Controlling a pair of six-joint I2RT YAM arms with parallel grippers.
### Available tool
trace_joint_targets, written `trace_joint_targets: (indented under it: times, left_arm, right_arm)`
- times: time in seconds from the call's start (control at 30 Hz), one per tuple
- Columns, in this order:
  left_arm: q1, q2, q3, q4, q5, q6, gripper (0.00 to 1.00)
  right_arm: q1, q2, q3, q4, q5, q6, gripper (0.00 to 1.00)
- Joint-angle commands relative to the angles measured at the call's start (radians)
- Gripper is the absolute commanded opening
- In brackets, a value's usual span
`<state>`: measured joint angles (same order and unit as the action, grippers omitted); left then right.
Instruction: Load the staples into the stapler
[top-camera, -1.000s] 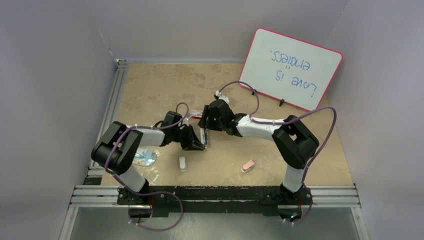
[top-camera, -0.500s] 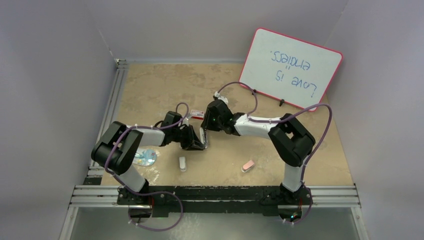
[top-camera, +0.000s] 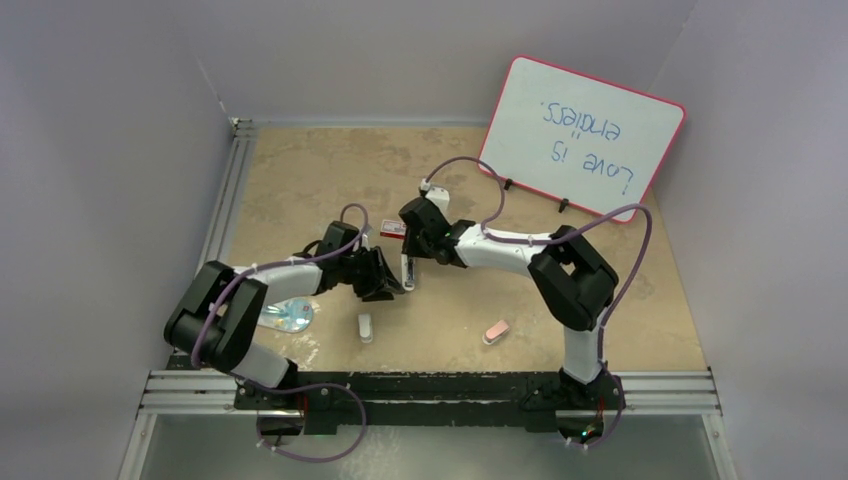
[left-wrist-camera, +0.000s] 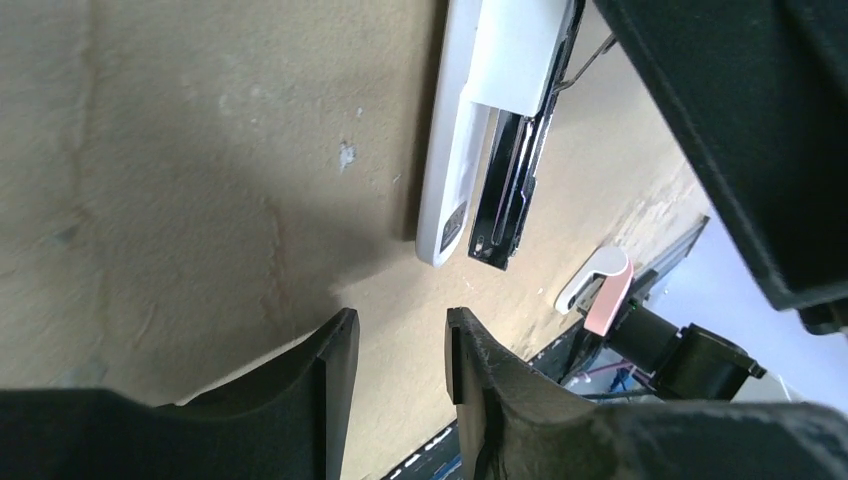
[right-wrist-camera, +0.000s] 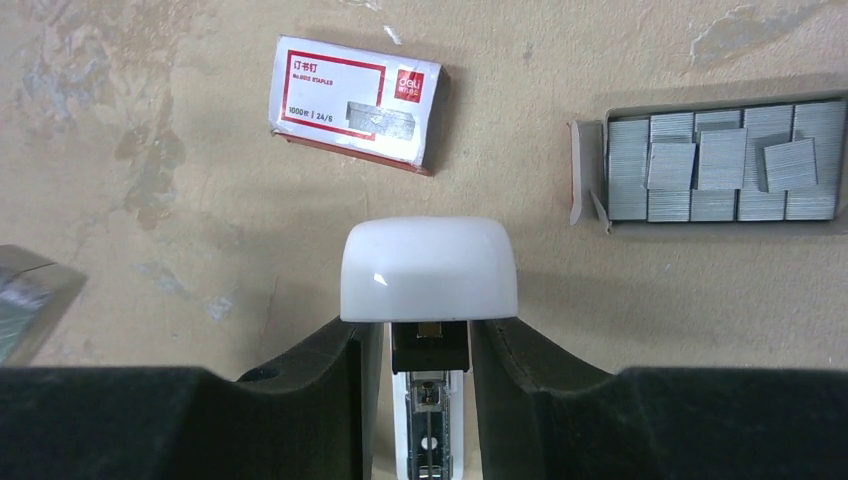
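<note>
A white stapler (right-wrist-camera: 428, 268) lies opened on the table, its black magazine (left-wrist-camera: 508, 180) swung out beside the white body. My right gripper (right-wrist-camera: 427, 340) is shut on the stapler, one finger against each side of the magazine. In the top view the stapler (top-camera: 408, 272) shows just under the right gripper (top-camera: 412, 247). The staples (right-wrist-camera: 715, 165) are silvery strips packed in a grey tray beyond the stapler, to the right. Their red and white box sleeve (right-wrist-camera: 358, 100) lies to the left. My left gripper (left-wrist-camera: 400, 330) stands open over bare table, a little short of the stapler's end.
A small pink and white object (top-camera: 496, 331) and a small white one (top-camera: 365, 327) lie near the front edge. A shiny disc (top-camera: 290, 315) sits by the left arm. A pink-framed whiteboard (top-camera: 585, 137) leans at the back right. Grey walls close in the table.
My left gripper has opened but barely moved, still close to the stapler. The right gripper has narrowed onto the stapler but hardly shifted.
</note>
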<state>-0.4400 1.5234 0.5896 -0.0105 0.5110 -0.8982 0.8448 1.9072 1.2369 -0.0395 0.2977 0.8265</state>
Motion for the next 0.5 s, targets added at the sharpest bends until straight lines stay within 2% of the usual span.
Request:
trace_joint_targets:
  times: [0.0, 0.2, 0.47]
  left_arm:
    - [-0.003, -0.100, 0.031, -0.082, -0.121, -0.001, 0.38]
    - [-0.003, -0.242, 0.049, -0.206, -0.306, -0.015, 0.39]
    - [-0.003, -0.400, 0.059, -0.313, -0.485, -0.020, 0.41]
  right_arm:
    - [0.036, 0.015, 0.079, -0.091, 0.147, -0.003, 0.29]
    - [0.078, 0.063, 0.171, -0.196, 0.241, 0.013, 0.34]
    - [0.107, 0.116, 0.248, -0.265, 0.274, 0.021, 0.41]
